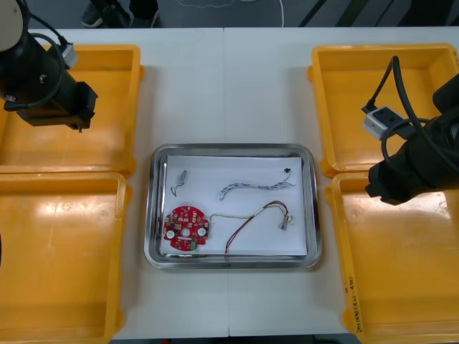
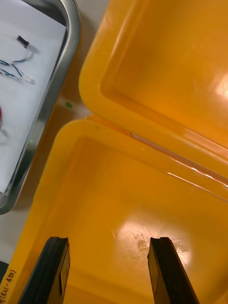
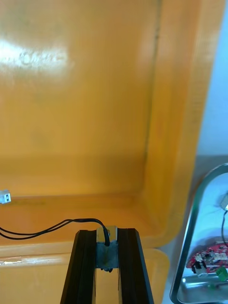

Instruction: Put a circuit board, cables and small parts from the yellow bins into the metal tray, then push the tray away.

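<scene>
Left wrist view: left tool (image 3: pixel 107 233) pinching one small metal part (image 3: pixel 105 251) on one black cable (image 3: pixel 47 229), over left far bin (image 3: pixel 95 118).
Right tool (image 2: pixel 107 244) spread wide over right near bin (image 2: pixel 118 199). With left near bin (image 1: pixel 61 272) and right far bin (image 1: pixel 373 93), that makes four, two per side of desk (image 1: pixel 229 86). One tray (image 1: pixel 154 208) sits between them. It holds one red board (image 1: pixel 186 228), one blue-white cable (image 1: pixel 254 188), one red-yellow cable (image 1: pixel 251 218) and a second small part (image 1: pixel 181 178).
</scene>
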### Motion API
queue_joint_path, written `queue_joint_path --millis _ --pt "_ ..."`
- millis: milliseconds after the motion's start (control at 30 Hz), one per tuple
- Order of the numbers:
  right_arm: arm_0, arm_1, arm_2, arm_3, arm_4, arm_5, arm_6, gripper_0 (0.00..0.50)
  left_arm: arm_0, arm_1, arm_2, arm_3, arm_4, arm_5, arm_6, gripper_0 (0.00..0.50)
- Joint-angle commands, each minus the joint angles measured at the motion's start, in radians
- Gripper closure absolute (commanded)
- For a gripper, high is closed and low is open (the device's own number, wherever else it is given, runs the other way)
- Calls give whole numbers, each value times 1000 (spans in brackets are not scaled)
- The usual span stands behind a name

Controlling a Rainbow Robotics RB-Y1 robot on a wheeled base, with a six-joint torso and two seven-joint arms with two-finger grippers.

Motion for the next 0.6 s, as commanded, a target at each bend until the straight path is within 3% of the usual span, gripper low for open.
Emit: queue_joint_path --millis 33,400,600 --pt "32 -58 -32 -30 -10 4 -134 19 5 8 16 -112 28 10 138 500" --pt "97 -95 -50 -30 -25 4 -365 18 7 4 -99 -278 79 10 411 500" --pt "115 -85 -82 -17 -27 4 -375 19 5 -5 -172 -346 96 10 526 500"
